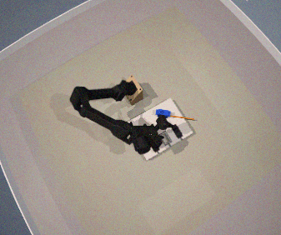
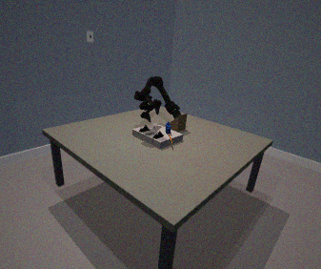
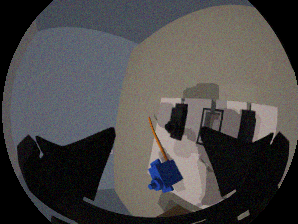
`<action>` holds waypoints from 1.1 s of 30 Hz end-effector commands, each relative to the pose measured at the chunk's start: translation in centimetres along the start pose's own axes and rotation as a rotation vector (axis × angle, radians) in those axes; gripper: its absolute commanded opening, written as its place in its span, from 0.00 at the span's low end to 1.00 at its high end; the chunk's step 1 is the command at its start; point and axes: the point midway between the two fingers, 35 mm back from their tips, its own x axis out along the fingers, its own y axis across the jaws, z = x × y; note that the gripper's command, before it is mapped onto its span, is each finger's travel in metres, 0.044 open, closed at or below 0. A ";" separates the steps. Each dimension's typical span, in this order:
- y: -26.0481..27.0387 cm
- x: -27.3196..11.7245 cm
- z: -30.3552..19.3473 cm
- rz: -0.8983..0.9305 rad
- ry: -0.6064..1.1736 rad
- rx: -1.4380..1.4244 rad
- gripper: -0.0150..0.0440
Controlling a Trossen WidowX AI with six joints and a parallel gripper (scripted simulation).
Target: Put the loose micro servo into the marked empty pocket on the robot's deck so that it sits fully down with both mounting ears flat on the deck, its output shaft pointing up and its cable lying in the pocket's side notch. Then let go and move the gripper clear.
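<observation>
The blue micro servo [image 1: 163, 112] [image 2: 168, 128] [image 3: 167, 175] rests on the white deck [image 1: 171, 105] [image 2: 145, 137] [image 3: 187, 155], near one edge. Its orange cable [image 1: 183, 117] [image 2: 171, 140] [image 3: 158, 139] sticks out past that edge. Which way its shaft points is too small to tell surely. The marked pocket [image 3: 202, 125] is a dark outlined rectangle between two black blocks, with no servo in it; a finger partly covers it in the wrist view. My gripper [image 1: 168, 141] [image 2: 152, 116] [image 3: 158, 132] is open and empty, above the deck, off to one side of the servo.
Two black blocks [image 3: 178, 120] [image 3: 247, 125] [image 2: 145, 129] [image 2: 158, 134] stand up from the deck on either side of the pocket. A wooden block [image 1: 135, 93] [image 2: 179, 122] stands by the arm's base, close to the deck's servo end.
</observation>
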 end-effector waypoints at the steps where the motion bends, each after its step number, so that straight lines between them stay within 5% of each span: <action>1: 0.7 1.2 -1.0 -0.039 0.088 -0.040 1.00; 33: 5.2 4.3 -9.3 -0.507 0.670 -0.605 1.00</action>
